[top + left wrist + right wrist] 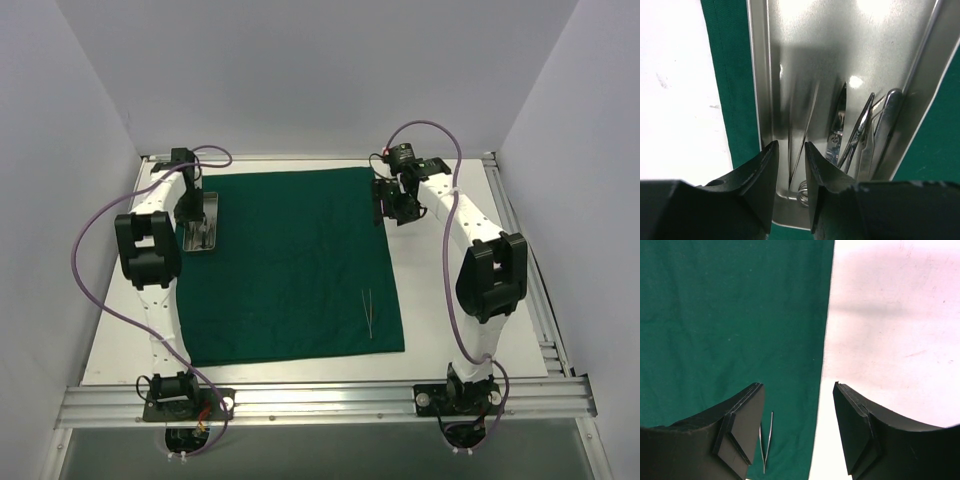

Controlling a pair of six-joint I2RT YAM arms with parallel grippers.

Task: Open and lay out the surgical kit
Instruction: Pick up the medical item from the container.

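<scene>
Green cloth wrap (290,270) lies spread flat on the table (460,300). Metal tray (757,75) sits at its far left corner and holds steel instruments (860,130). Tweezers (368,312) lie on the cloth near its right edge.

Left claw (790,145): narrowly parted inside the tray, straddling a slim instrument; grip undeterminable.

Right claw (798,385): half open, empty, above the cloth's right edge.
</scene>
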